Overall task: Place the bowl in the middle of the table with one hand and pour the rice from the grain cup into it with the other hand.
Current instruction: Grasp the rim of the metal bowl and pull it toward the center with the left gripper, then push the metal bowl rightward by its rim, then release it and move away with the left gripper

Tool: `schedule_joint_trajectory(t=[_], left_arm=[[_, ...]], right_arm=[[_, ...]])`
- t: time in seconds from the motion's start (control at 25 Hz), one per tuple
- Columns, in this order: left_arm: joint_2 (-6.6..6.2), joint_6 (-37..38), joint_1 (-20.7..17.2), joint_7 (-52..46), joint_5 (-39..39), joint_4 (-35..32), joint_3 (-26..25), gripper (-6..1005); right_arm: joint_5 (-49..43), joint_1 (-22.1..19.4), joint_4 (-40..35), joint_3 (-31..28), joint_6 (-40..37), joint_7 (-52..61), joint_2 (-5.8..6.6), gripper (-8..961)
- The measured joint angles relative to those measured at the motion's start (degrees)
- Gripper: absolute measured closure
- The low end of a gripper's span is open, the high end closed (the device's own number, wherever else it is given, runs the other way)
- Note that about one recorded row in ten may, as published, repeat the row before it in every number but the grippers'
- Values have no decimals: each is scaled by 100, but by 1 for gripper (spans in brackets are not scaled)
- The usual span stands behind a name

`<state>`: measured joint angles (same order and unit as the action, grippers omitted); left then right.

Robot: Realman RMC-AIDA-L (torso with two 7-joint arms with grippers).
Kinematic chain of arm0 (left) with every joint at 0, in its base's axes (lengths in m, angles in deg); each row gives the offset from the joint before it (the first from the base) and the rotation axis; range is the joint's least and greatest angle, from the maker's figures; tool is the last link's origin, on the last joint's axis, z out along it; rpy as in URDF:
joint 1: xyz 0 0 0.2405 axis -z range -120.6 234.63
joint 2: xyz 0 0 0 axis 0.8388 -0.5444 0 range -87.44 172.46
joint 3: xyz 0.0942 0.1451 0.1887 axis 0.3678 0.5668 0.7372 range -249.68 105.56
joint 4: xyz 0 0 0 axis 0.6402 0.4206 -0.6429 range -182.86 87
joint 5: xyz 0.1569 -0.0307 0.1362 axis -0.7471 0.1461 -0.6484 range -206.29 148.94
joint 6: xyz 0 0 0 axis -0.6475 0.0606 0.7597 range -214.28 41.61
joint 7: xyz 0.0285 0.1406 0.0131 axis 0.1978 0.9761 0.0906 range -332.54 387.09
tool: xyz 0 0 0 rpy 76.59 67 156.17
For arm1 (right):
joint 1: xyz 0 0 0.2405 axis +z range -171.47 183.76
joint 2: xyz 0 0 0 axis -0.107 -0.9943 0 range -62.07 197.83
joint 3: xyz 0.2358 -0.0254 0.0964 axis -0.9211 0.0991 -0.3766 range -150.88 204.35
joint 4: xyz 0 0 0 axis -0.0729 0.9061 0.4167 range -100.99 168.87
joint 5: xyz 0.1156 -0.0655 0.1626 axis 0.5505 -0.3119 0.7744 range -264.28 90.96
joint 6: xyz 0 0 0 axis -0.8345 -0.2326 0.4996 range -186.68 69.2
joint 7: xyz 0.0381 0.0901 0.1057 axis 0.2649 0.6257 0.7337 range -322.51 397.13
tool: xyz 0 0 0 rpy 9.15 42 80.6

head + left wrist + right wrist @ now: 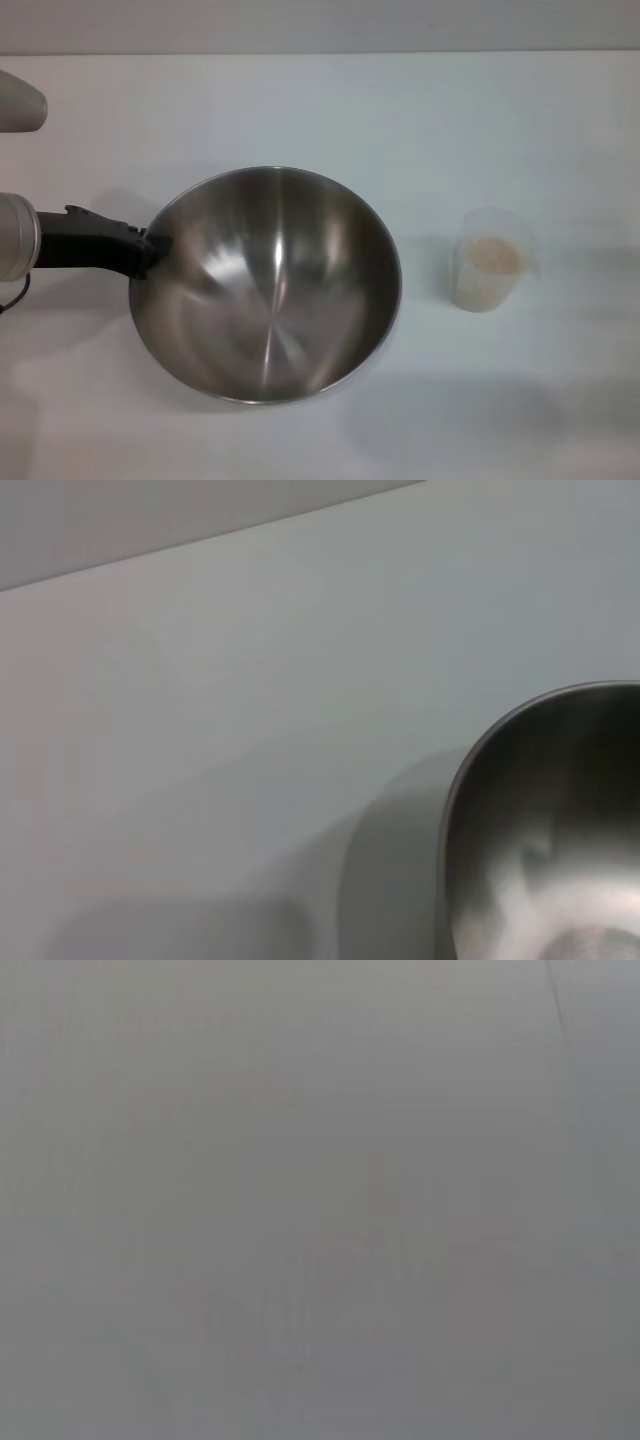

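- Bowl (268,285) in the head view: the wide steel bowl sits on the white desk (330,110), roughly central and a little toward the robot's left. Its shiny inside holds nothing.
- Same view, left end effector (148,250): the black left end effector reaches in from the robot's left side and meets the bowl's rim on that side. It looks closed onto the thin rim, pinching it, though the fingertips themselves are largely hidden by the rim.
- Same view, grain cup (487,262): the small clear cup stands upright on the desk, on the robot's right of the bowl and apart from it. The rice (494,256) lies inside it as a pale beige mass. Nothing touches the cup.
- Same view, right arm: it does not show here at all.
- Left wrist view: a curved part of the bowl (545,820), its rim and brushed inside, fills one corner, with bare desk (250,680) around it and the bowl's shadow beside it. The arm's own fingers do not appear here.
- Right wrist view: only a plain grey surface appears, with no object and no fingers, so the right end effector's opening cannot be told.
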<state>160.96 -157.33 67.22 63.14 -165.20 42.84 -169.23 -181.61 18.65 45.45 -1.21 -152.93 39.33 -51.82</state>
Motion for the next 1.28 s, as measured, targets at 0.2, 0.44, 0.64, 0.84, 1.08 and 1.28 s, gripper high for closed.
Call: schedule_joint_trajectory(t=[0.2,0.44,0.64,0.84,1.08,1.28], left_arm=[[3,-61,43,0,18,0,14,907],[-15,-285,227,0,285,-26,-140,938],[-15,-530,468,5,381,-43,-395,955],[-9,-772,798,-107,427,-211,-550,958],[-12,-786,1404,-76,459,-690,-845,955],[-29,-474,1765,26,458,-1056,-922,951]], right_arm=[[-1,-3,0,0,-3,0,0,113],[-5,-3,12,0,-5,0,0,113],[-6,-3,45,0,-10,0,0,113],[-6,-3,45,0,-19,0,0,113],[-6,9,45,7,-22,0,0,114],[-6,21,52,45,-22,0,0,114]])
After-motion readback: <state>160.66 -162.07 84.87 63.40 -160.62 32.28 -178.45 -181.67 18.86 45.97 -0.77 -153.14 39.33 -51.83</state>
